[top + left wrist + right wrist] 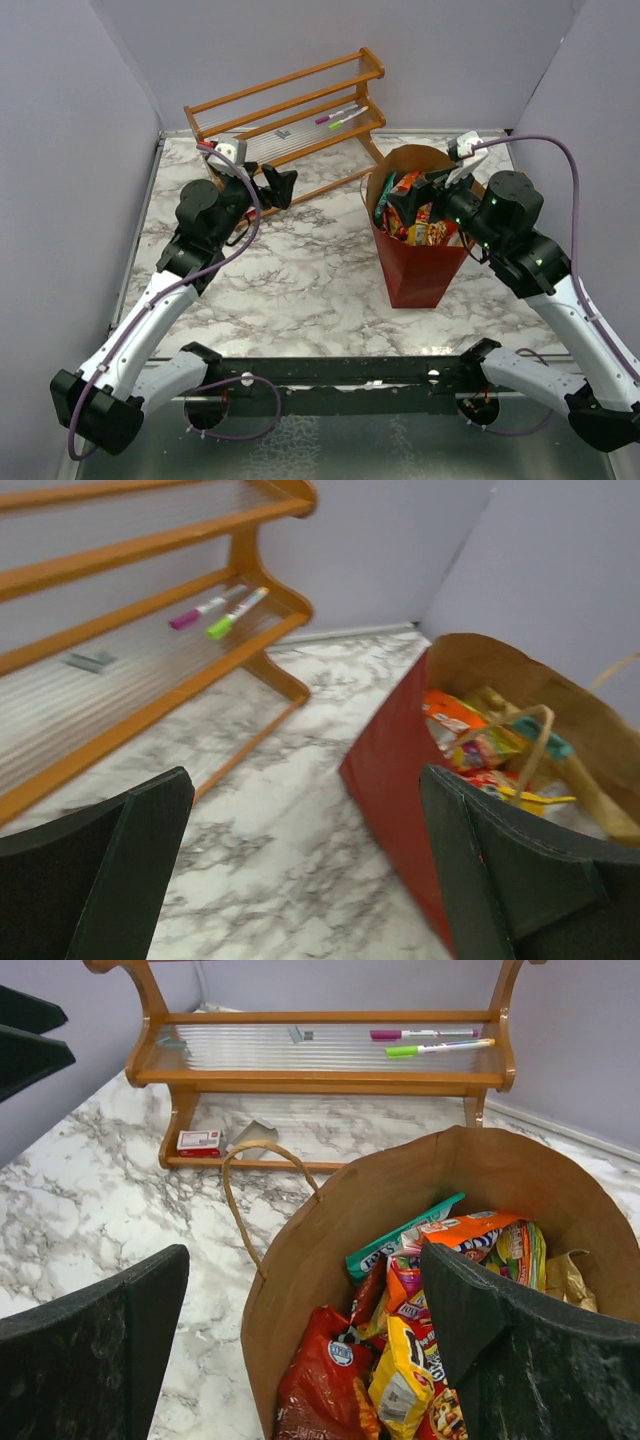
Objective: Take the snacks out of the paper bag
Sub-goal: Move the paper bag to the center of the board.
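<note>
Red paper bag [415,275] stands upright on the marble table [300,270], stuffed with snacks [400,1360]. My right gripper [305,1280] hovers over its mouth, jaws spread and empty. My left gripper [277,186] hangs open near the wooden rack [290,110]. I'd descend straight, pinch one top packet's edge, and lift slowly so the bag doesn't tip.

A wooden slatted rack [320,1082] stands at the far side of the white, grey-veined marble tabletop [300,270], close to the lavender back wall [300,30]. On its ribbed, translucent shelf a pink pen [415,1033] and a green pen [435,1049] lie side by side near the right-hand end, the pink one farther back. A small grey object [300,1033], too small to make out, lies nearer the shelf's middle. Down by the rack's left-hand leg sits a small red-and-white card [198,1141], with a pale crumpled scrap [255,1132] just beside it.
</note>
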Available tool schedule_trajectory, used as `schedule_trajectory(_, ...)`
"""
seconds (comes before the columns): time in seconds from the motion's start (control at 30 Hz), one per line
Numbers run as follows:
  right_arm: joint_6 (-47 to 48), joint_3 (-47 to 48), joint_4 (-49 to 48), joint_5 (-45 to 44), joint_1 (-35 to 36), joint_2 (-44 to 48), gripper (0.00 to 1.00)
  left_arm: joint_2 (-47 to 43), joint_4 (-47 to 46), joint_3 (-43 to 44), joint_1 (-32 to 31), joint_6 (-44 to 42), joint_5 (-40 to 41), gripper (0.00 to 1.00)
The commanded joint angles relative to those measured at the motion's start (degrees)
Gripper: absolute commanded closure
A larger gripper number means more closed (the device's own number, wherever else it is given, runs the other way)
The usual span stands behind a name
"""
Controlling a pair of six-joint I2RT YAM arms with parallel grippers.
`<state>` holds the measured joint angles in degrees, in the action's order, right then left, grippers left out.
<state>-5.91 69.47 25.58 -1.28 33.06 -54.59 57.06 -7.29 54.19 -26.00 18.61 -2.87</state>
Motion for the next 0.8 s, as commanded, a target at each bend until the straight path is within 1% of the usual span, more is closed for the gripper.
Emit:
schedule_trajectory(0.0, -4.17, 0.12, 0.84, -13.56, 0.32, 1.0, 0.01, 4.34, -6.32, 2.77, -2.11, 11.33, -9.91, 0.02)
schedule_trajectory(0.17, -5.01, -4.84, -6.22, -20.53, 0.25, 5.33, 0.01, 11.99, -10.34, 7.22, -5.68, 19.4, -17.08, 0.04)
schedule_trajectory(0.23, -5.65, -5.21, -6.59, -23.03, 0.29, 5.45, 0.01, 14.78, -11.19, 8.03, -7.32, 21.23, -18.34, 0.04)
schedule_trajectory(0.33, -8.1, -5.04, -6.28, -26.54, 0.3, 5.54, 0.01, 17.65, -13.77, 8.54, -9.35, 23.6, -20.45, 0.07)
schedule_trajectory(0.4, -9.75, -5.37, -6.54, -26.67, 0.33, 6.27, 0.01, 18.99, -15.35, 8.85, -10.79, 24.8, -20.88, 0.09)
schedule_trajectory(0.5, -9.56, -7.47, -8.6, -24.93, 0.29, 8.36, 0.01, 20.92, -16.63, 9.89, -13.18, 25.01, -21.15, 0.11)
schedule_trajectory(0.57, -8.67, -8.83, -8.86, -23.92, 0.31, 9.7, 0.01, 22.39, -16.29, 10.2, -14.33, 24.58, -19.97, 0.12)
schedule_trajectory(0.67, -9.19, -9.32, -7.46, -24.29, 0.26, 11.86, 0.01, 24.42, -15.63, 10.77, -14.75, 24.67, -19.29, 0.19)
schedule_trajectory(0.77, -6.0, -9.36, -6.75, -20.41, 0.33, 14.18, 0.01, 26.04, -15.51, 12.2, -14.78, 24.9, -19.6, 0.31)
